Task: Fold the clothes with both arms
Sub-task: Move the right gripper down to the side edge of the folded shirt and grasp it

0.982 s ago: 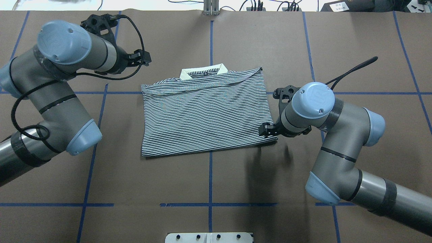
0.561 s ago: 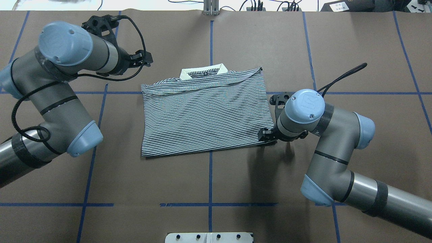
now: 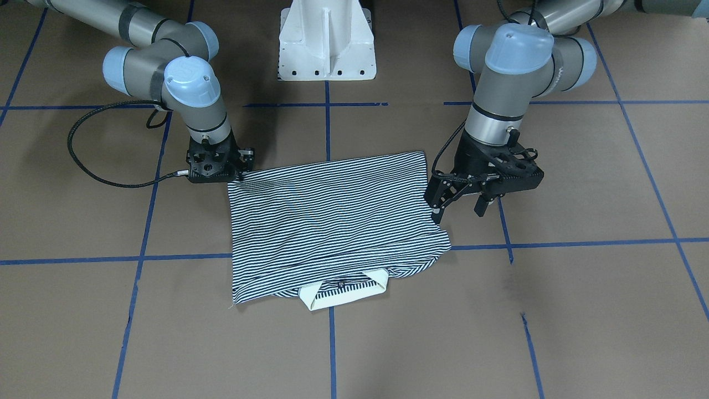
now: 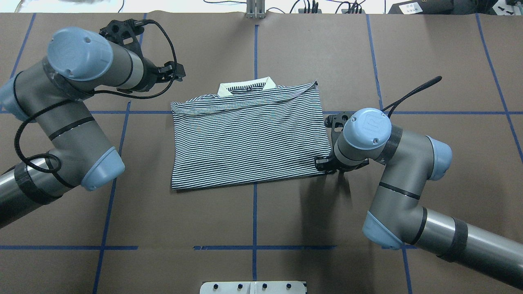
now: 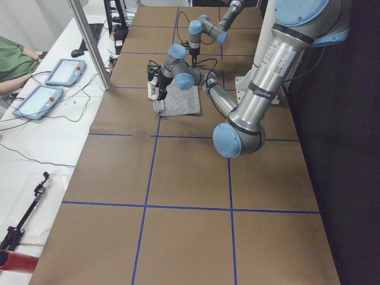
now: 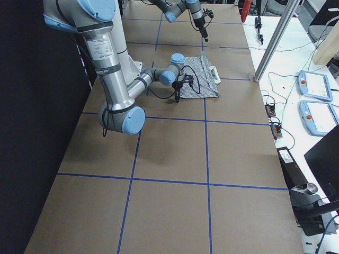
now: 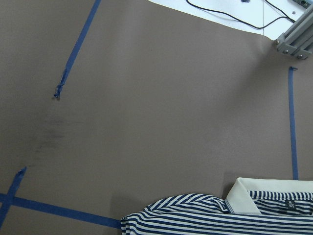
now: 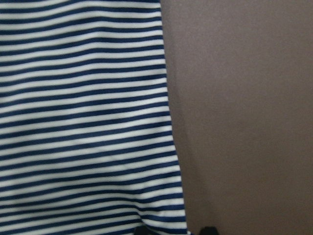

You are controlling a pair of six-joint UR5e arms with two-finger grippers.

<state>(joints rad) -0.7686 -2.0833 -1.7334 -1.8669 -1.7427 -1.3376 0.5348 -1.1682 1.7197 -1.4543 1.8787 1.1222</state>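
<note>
The clothes are one striped polo shirt (image 4: 249,139), folded into a rectangle in the middle of the brown table, its cream collar (image 4: 246,86) on the far side. My right gripper (image 4: 325,163) is low at the shirt's near right corner (image 3: 235,178). In the right wrist view its two fingertips (image 8: 209,230) stand apart at the bottom edge, with the shirt's hem (image 8: 171,147) running between them. My left gripper (image 3: 460,210) hovers open and empty just off the shirt's left edge. The left wrist view shows the collar (image 7: 266,193) and bare table.
The white pedestal base (image 3: 327,41) stands on the robot's side of the shirt. Blue tape lines (image 4: 254,212) cross the table. A side bench with teach pendants (image 5: 59,71) and an aluminium post (image 5: 89,41) lies beyond the far edge, where a person's green sleeve (image 5: 12,56) shows.
My right arm has come down a little, lowering its gripper onto the shirt's near right corner. The left arm has barely moved, and the shirt lies as before.
</note>
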